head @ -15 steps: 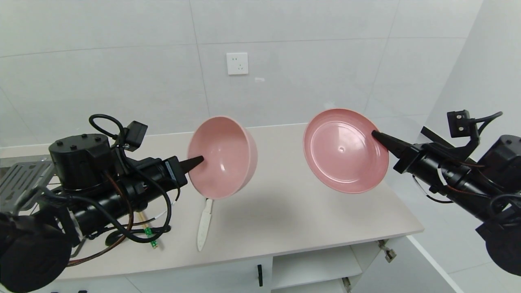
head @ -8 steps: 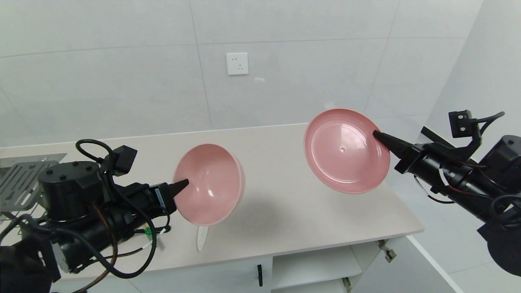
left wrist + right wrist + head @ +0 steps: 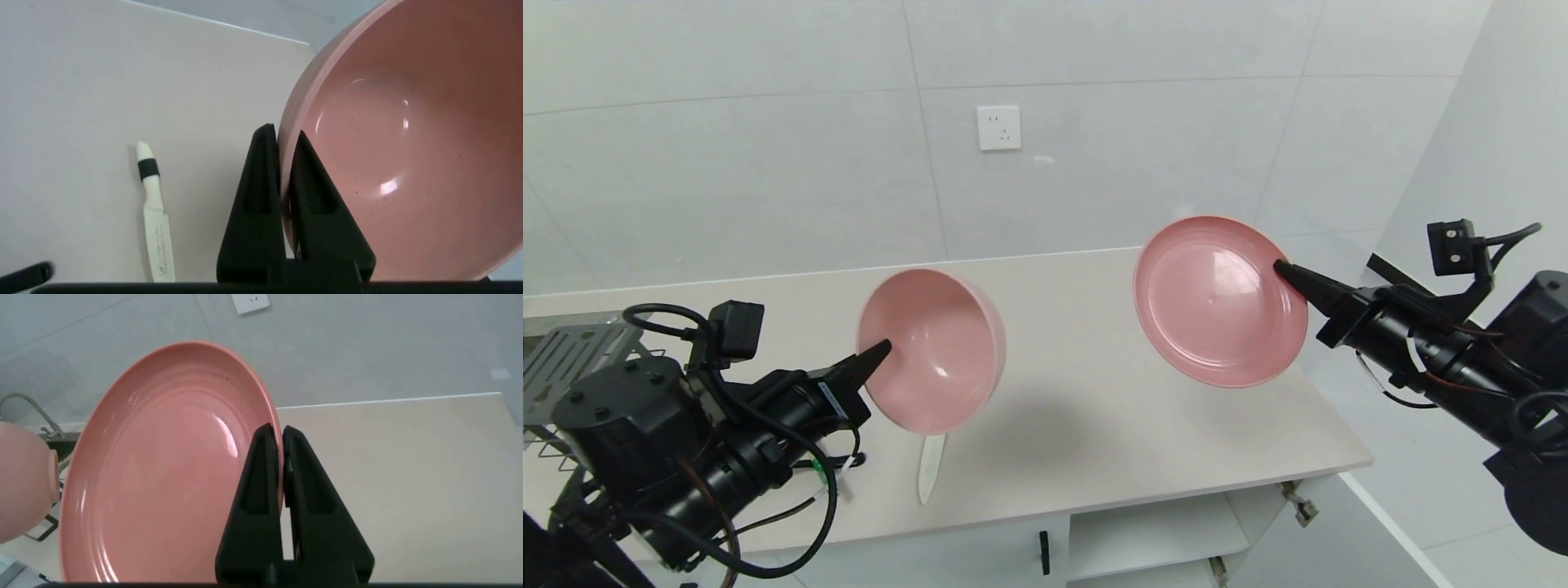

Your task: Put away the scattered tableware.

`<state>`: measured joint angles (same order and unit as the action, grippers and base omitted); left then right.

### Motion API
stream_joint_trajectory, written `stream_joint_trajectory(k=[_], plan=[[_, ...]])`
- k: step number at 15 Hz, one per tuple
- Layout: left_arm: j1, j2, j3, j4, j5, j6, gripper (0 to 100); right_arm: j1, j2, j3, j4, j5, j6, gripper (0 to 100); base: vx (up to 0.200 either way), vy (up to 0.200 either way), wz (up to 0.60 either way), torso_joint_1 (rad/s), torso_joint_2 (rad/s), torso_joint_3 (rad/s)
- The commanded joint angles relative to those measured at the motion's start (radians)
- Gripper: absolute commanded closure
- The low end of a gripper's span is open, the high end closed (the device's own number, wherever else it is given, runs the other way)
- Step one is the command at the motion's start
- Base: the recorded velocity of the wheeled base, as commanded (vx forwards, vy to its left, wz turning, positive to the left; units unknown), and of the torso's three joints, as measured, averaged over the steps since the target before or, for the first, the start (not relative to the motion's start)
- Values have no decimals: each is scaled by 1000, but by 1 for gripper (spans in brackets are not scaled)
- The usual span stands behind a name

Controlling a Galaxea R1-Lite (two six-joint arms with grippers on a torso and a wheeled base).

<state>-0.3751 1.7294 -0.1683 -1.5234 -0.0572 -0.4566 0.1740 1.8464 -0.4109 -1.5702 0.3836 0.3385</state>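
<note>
So we had our left tool [image 3: 882, 351] clamped on the rim of the pink bowl [image 3: 939, 351] and our right tool [image 3: 1279, 267] pinched shut on the pink plate [image 3: 1217, 302], both held up above the counter [image 3: 1111, 425]. Nothing looked stowed yet, and the white knife [image 3: 929, 469] lay on the counter untouched.

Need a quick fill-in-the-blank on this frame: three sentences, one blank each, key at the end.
1. The left claw is shut on the rim of a pink ____.
2. The right claw is shut on the rim of a pink ____.
3. The knife lying flat on the counter is ____ in colour.
Missing words: bowl; plate; white.
</note>
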Motion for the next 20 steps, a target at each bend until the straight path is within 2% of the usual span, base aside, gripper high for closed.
stream_joint_trajectory(k=[1, 3, 5, 6, 7, 8, 9, 11, 12, 14, 17, 18, 20], plan=[[-5, 21, 3, 2, 2, -2, 100, 2, 1, 10, -1, 1, -1, 100, 0, 0, 0, 0, 0, 0], [-13, 35, 9, 12, 2, -1, 100, 4, 1, 24, -1, -12, -27, 100, 0, 0, 0, 0, 0, 0], [-50, 44, 29, 5, 10, 1, 100, 4, 8, 20, -1, -74, -115, 100, 0, 0, 0, 0, 0, 0], [-67, 45, 29, 3, 42, 7, 100, 2, 19, 30, -1, -77, -167, 100, 0, 0, 0, 0, 0, 0], [-82, 49, 27, 2, 88, 32, 100, 4, 25, 46, -1, -77, -202, 100, 0, 0, 0, 0, 0, 0], [-91, 61, 24, -3, 140, 82, 100, 13, 22, 96, -1, -78, -217, 100, 0, 0, 0, 0, 0, 0], [-91, 65, 27, -3, 145, 95, 100, 33, 14, 150, -1, -80, -219, 100, 0, 0, 0, 0, 0, 0], [-91, 70, 23, -3, 145, 88, 100, 42, -52, 297, -1, -120, -220, 100, 0, 0, 0, 0, 0, 0], [-91, 70, 21, -3, 145, 88, 100, 51, -55, 320, -1, -126, -233, 100, 0, 0, 0, 0, 0, 0], [-96, 73, 21, -1, 145, 88, 100, 61, -49, 331, -1, -127, -279, 100, 0, 0, 0, 0, 0, 0], [-103, 96, 18, -47, 157, 92, 100, 56, -50, 322, -1, -129, -276, 100, 0, 0, 0, 0, 0, 0], [-130, 107, 18, -47, 208, 101, 100, 58, -52, 320, -1, -129, -276, 100, 0, 0, 0, 0, 0, 0], [-165, 116, 21, -47, 229, 116, 100, 55, -50, 314, -1, -129, -274, 100, 0, 0, 0, 0, 0, 0]])
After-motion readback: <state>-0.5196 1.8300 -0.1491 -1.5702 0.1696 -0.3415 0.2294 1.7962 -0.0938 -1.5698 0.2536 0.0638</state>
